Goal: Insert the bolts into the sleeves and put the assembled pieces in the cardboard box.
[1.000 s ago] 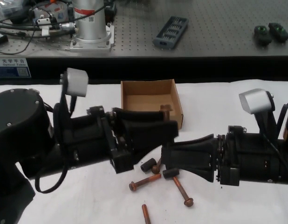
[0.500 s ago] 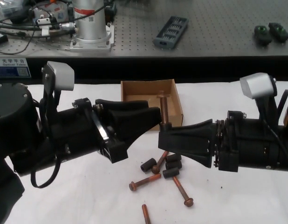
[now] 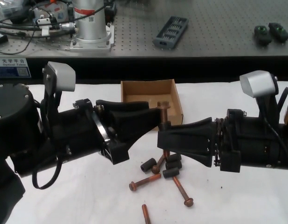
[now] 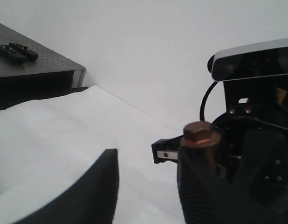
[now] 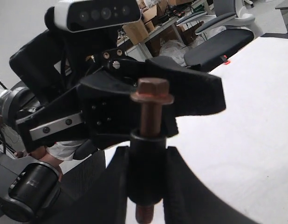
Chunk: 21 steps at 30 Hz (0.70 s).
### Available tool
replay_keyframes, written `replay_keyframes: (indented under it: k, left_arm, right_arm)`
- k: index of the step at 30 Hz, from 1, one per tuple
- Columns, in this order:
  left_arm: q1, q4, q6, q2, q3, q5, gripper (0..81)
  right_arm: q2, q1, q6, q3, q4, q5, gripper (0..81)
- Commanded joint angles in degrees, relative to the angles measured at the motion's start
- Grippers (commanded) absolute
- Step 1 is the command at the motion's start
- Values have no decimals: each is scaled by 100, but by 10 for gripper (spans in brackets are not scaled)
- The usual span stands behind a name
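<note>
My right gripper [image 3: 161, 133] [image 5: 146, 177] hangs above the white cloth, shut on a black sleeve [image 5: 146, 163] [image 3: 164, 125]. A rusty bolt [image 5: 152, 93] [image 3: 163, 109] stands upright through that sleeve, its hex head above and its tip poking out below. Facing it from the left is my left gripper [image 3: 155, 116] [image 4: 151, 172], open, with one fingertip right beside the bolt head [image 4: 198, 135]. The cardboard box [image 3: 134, 88] sits just behind both grippers. Loose sleeves [image 3: 148, 165] and loose bolts [image 3: 145, 181] lie on the cloth below them.
More bolts [image 3: 182, 190] lie toward the front edge of the cloth. Behind the cloth is a perforated bench with a metal column [image 3: 90, 23], a dark tray [image 3: 171, 30] and small black parts [image 3: 270, 32]. Cloth at the front left and right is free.
My left gripper drew back to the left and let go of the bolt. The right gripper rose, and the bolt has slid deeper into the sleeve since half a second ago.
</note>
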<state>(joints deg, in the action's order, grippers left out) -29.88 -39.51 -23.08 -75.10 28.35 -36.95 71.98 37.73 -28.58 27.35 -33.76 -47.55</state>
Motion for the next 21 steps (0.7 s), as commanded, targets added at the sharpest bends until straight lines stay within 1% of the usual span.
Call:
replay_keyframes:
  k: [1,5,8,11,13,16,21]
  left_arm:
    - [-4,231,81,63,27,214,302]
    - [-4,1100,231,63,27,510,302]
    - [-4,1652,230,63,27,507,302]
    - [-4,1769,230,63,27,454,302]
    - [-4,1730,210,83,27,456,302]
    - [-4,1726,210,207,27,456,302]
    - [-4,1763,210,683,27,469,302]
  right_arm:
    - [-16,-36,75,102,-181,-116,16]
    - [-67,-39,37,225,-324,-99,16]
    - [-67,-115,466,397,17,89,16]
    - [55,-291,810,666,633,118,16]
    - [261,-444,934,881,883,54,16]
    - [704,-652,934,1212,913,55,16]
    - [1764,-913,673,2112,1261,113,16]
